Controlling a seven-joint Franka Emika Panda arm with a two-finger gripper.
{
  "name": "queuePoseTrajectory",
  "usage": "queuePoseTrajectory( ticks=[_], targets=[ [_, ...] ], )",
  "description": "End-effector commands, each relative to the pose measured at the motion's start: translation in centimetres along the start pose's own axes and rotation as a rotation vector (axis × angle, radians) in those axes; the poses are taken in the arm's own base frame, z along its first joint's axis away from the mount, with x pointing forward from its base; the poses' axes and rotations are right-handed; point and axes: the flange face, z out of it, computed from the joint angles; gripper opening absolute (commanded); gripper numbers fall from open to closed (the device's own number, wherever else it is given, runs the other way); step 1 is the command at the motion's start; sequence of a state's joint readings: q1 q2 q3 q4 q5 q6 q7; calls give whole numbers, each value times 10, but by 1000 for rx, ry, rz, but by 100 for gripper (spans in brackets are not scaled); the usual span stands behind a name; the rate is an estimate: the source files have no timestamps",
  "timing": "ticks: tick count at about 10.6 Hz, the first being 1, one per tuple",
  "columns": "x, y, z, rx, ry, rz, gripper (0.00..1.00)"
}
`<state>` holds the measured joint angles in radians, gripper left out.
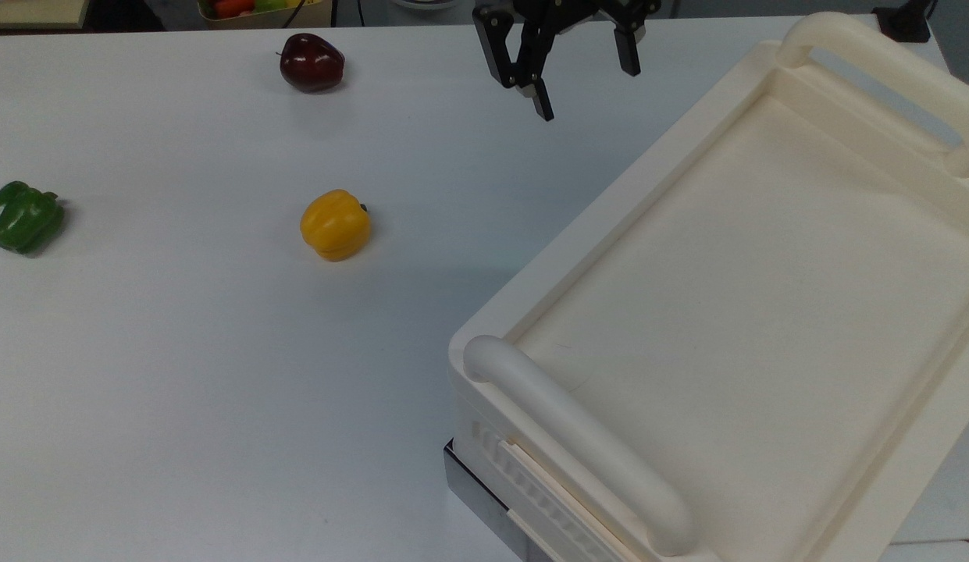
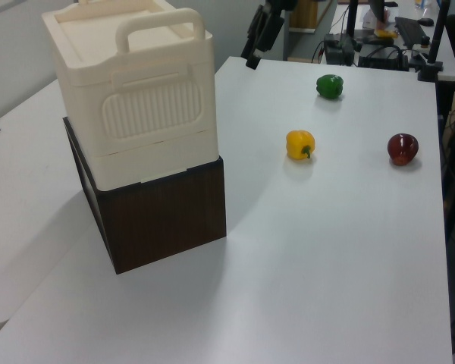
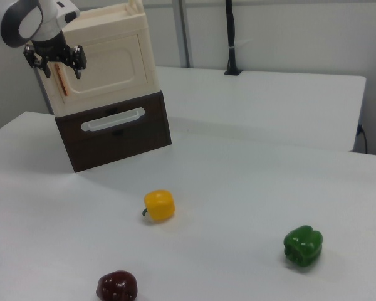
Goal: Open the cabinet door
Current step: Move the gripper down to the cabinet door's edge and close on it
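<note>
In the right view, going near to far, a dark red plastic apple (image 3: 117, 286) lies at the counter's (image 3: 250, 157) 6 o'clock edge, a green plastic bell pepper (image 3: 302, 247) sits toward 4 o'clock, and a yellow plastic bell pepper (image 3: 159, 205) rests nearer the middle. Beyond them, at about 10 o'clock, a cream-white plastic cabinet (image 3: 122, 37) stands on a dark brown wooden drawer box (image 3: 113, 135). Its front is the cabinet door (image 3: 106, 63), a flat cream-white panel with a copper-brown strip (image 3: 61, 78) down the edge on the right view's left; the door appears shut.

The black two-finger end effector (image 3: 55, 60) hangs in front of that strip edge, fingers spread and holding nothing. In the top view the end effector (image 1: 582, 74) is near the cabinet's far corner, apart from it.

The step in hand looks like the approach. To do it well, the fingers should straddle the strip edge squarely, close gently, then pull along the door's swing arc and not straight out, so the light cabinet does not slide on its box.
</note>
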<state>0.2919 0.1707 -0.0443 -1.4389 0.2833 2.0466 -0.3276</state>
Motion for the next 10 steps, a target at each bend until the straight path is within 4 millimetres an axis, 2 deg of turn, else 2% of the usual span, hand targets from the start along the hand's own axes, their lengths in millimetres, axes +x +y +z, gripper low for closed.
queuePoseTrajectory(
  ticks=[1,3,5,7,8,10],
  targets=[
    [15,-10,19,-63,64,-44,74],
    [21,-20,30,-82,81,-76,67],
    [25,-29,30,-79,91,-91,66],
    [26,-33,47,-84,81,-111,52],
    [28,-43,59,-92,80,-137,34],
    [33,-50,67,-119,90,-167,17]
  ],
)
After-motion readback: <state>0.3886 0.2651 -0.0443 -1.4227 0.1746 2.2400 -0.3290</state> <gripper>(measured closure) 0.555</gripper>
